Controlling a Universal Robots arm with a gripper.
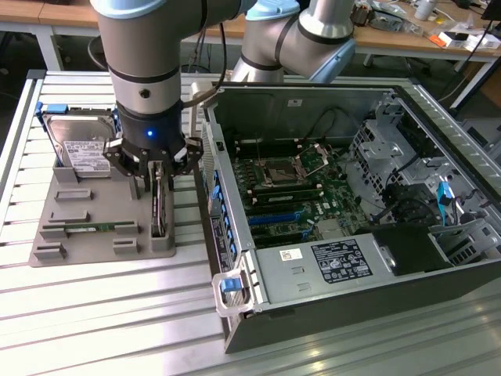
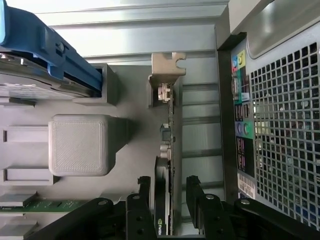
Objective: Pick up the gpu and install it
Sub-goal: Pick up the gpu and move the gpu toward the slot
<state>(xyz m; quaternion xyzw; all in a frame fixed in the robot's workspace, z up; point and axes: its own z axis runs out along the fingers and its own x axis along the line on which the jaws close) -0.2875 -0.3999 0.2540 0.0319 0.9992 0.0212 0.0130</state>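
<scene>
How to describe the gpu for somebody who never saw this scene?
On the exterior view's left of the open computer case lies a grey holder. The gpu is the thin dark card standing on edge at its side nearest the case, under the gripper; the hard drive is silver, the memory stick green.

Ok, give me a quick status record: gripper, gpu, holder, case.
gripper: open, low over the gpu, one finger on each side of the card
gpu: standing on edge in a slot of the grey holder, not lifted
hard drive: in the holder, to the exterior view's left of the gpu
memory stick: standing on edge in the holder
computer case: side open, motherboard exposed, to the exterior view's right of the holder
</scene>
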